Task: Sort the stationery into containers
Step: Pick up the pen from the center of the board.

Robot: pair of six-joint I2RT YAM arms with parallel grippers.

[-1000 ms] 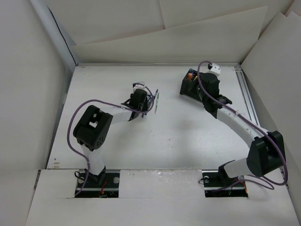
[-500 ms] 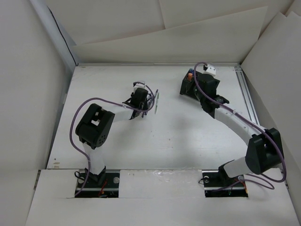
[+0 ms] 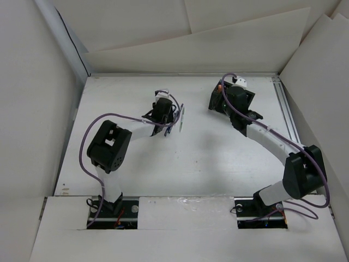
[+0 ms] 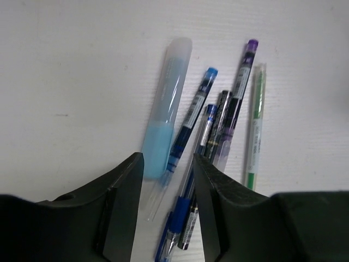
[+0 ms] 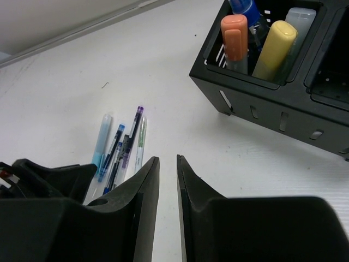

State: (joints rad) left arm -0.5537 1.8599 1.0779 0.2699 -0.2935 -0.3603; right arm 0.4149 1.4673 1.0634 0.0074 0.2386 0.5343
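Observation:
Several slim pens lie side by side on the white table: a light blue one [image 4: 166,109], a blue one [image 4: 191,123], a dark one [image 4: 218,125], a purple one [image 4: 240,93] and a grey-green one [image 4: 255,125]. My left gripper [image 4: 168,164] is open, low over the table, its jaws on either side of the near ends of the light blue and blue pens. The black divided box [image 5: 272,109] holds an orange highlighter [image 5: 234,33], a pale yellow one [image 5: 275,46] and two more upright. My right gripper [image 5: 167,158] is empty, jaws almost together, in front of the box.
In the top view the pens [image 3: 180,116] lie mid-table and the box [image 3: 216,101] stands at the back right, partly under my right wrist. A metal rail [image 3: 287,112] runs along the table's right side. White boards wall in the table.
My right wrist has shifted left along the box. My left wrist has edged a little farther toward the pens. The pens and box have not moved.

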